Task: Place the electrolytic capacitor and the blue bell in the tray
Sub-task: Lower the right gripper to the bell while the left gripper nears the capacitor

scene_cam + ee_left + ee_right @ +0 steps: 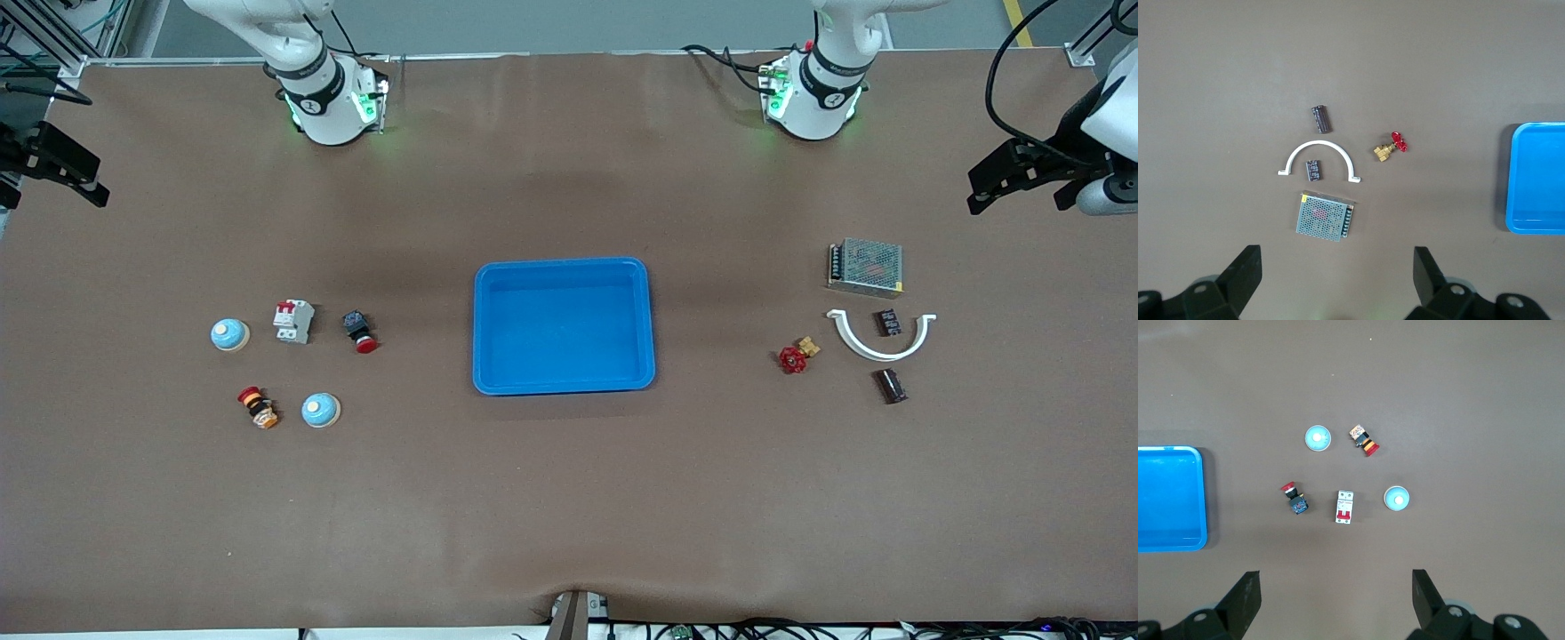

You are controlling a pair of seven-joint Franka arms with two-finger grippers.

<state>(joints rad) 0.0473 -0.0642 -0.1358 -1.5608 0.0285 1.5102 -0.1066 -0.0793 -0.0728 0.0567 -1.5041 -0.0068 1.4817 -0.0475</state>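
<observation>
Toward the right arm's end of the table (569,516), two blue bells sit among small switches: one bell (229,334) beside the white breaker (293,321), the other bell (320,410) nearer the front camera, beside a striped push button (258,407). Each looks light, hard and domed, likely slippery on top, so a pinch low across the base seems safest. Both have open room around them. At the table's middle the tray (564,267) lies empty, its low rim easy to clear. Toward the left arm's end, the electrolytic capacitor (891,386) lies on its side, a small stiff cylinder that may roll; gripping across its body suits it. A white curved clip (880,348) lies close by. The right claw (1336,597) and left claw (1337,273) both hang spread wide, high over their clusters.
</observation>
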